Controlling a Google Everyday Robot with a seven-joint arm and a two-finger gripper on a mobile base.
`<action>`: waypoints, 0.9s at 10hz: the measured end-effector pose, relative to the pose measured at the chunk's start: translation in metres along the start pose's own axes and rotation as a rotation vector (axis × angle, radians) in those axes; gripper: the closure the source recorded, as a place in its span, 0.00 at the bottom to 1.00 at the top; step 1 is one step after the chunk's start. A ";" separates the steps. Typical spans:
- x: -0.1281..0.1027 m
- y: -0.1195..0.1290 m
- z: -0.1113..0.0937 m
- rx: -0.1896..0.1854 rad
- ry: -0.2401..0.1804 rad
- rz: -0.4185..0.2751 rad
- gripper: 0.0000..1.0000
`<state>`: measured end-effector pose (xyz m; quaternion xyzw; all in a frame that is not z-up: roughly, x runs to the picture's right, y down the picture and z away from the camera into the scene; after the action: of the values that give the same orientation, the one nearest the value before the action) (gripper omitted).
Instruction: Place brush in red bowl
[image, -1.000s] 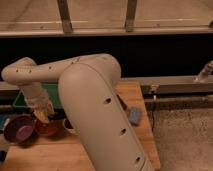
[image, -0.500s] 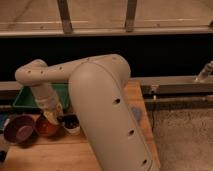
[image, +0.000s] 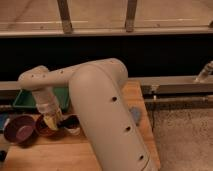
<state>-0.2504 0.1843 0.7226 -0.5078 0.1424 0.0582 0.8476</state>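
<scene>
One arm (image: 100, 110) stands over the wooden tabletop (image: 50, 155), its thick pale link rising from the near edge and its forearm reaching back towards the left edge. It has one gripper (image: 53, 121), which hangs low near the left edge, over the right rim of the red bowl (image: 41, 129). I cannot tell how wide the gripper stands or whether it holds anything.

There are two bowls. The red bowl sits near the left edge, and one purple bowl (image: 19, 131) lies just beside it, closer to that edge. One small white cup (image: 73, 126) with a dark inside stands just right of the gripper. One green tray (image: 25, 98) lies along the far edge by the far left corner. One blue object (image: 135, 115) shows near the right edge, half hidden by the arm.

The brush cannot be made out; if it is at the gripper, I cannot tell it there.

Against half a second ago, the gripper has moved slightly right and lower over the red bowl, and the forearm sits a little lower. Both bowls, the cup and the tray lie where they were
</scene>
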 end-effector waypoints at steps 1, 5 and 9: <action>-0.004 0.002 0.000 -0.002 0.001 -0.013 0.86; -0.030 0.010 -0.005 0.005 0.005 -0.079 0.46; -0.031 0.006 -0.019 0.030 -0.064 -0.097 0.34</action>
<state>-0.2847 0.1718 0.7179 -0.4992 0.0914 0.0311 0.8611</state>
